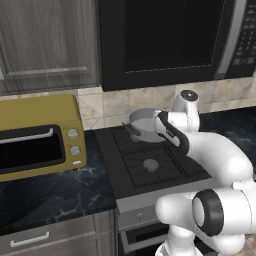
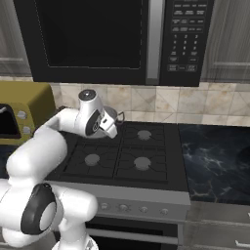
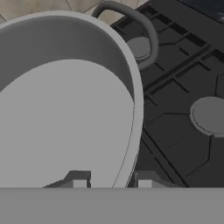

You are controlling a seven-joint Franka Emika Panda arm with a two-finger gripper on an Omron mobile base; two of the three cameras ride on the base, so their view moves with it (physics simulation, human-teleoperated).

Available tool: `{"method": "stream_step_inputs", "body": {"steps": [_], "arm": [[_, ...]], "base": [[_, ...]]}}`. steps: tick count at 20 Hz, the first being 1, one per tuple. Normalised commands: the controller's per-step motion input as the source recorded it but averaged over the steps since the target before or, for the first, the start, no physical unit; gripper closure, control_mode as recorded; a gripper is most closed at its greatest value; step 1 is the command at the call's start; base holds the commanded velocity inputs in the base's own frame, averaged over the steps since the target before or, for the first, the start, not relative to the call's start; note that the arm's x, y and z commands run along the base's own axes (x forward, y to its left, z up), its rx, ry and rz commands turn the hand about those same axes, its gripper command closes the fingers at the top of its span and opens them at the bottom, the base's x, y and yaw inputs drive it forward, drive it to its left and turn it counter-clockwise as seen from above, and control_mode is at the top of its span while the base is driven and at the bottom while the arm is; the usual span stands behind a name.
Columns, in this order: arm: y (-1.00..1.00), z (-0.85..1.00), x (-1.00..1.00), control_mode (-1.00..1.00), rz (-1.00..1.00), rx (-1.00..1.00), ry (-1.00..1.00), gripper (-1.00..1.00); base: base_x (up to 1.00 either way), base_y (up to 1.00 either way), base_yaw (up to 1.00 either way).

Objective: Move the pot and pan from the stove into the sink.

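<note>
**Fingers straddling pot rim**

We see the pot (image 3: pixel 65 113) on the stove (image 1: pixel 150 165), rear left burner, just right of the yellow toaster oven (image 1: pixel 37 137). The gripper (image 3: pixel 109 179) sits at the pot's rim, fingers (image 3: pixel 78 178) apart: one inside the wall, one outside, not yet clamped.

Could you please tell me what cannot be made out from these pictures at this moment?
- The pot: in the left base view the arm covers its right side; in the right base view the wrist hides nearly all of it.
- The gripper: in the hand view the grey band cuts its jaws short, so whether they touch the pot's wall is unclear.
- The stove: its oven door is cut by the bottom edge.
</note>
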Motion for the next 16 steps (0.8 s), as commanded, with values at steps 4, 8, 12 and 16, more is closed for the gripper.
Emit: {"method": "stream_step_inputs", "body": {"steps": [4,8,12,16], "arm": [[-0.08,0.41,-0.94,-1.0,0.05,0.0,-0.02,1.0],[-0.08,0.49,-0.95,-1.0,0.06,0.0,-0.01,1.0],[-0.04,0.5,-0.97,-1.0,0.06,-0.01,0.0,1.0],[-0.14,0.39,-1.0,-1.0,0.08,-0.01,-0.04,1.0]], "base": [[0.0,0.0,0.0],[0.0,0.0,0.0],[0.0,0.0,0.0],[0.0,0.0,0.0]]}}
